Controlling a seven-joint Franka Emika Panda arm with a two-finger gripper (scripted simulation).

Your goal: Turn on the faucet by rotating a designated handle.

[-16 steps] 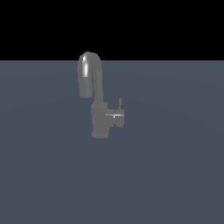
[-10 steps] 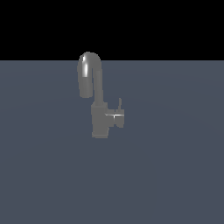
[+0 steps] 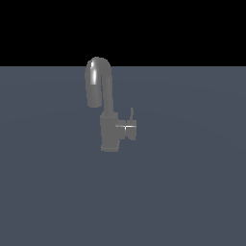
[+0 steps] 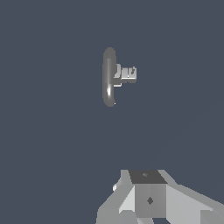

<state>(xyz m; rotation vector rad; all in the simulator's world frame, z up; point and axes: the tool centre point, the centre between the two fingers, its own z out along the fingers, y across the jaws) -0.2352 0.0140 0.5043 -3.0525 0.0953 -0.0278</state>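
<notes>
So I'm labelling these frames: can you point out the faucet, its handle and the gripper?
faucet [image 3: 109, 129]: exterior view, on the upright body.
handle [image 3: 129, 129]: exterior view, on the side stub.
gripper [image 4: 150, 199]: wrist view, on the housing; its fingertips are visible.

You look straight down on the faucet [image 4: 109, 77], spout seen as a narrow grey loop, the handle [image 4: 127, 74] projecting sideways from it, gripper [image 4: 148, 199] body well apart, fingertips in frame at the bottom.
</notes>
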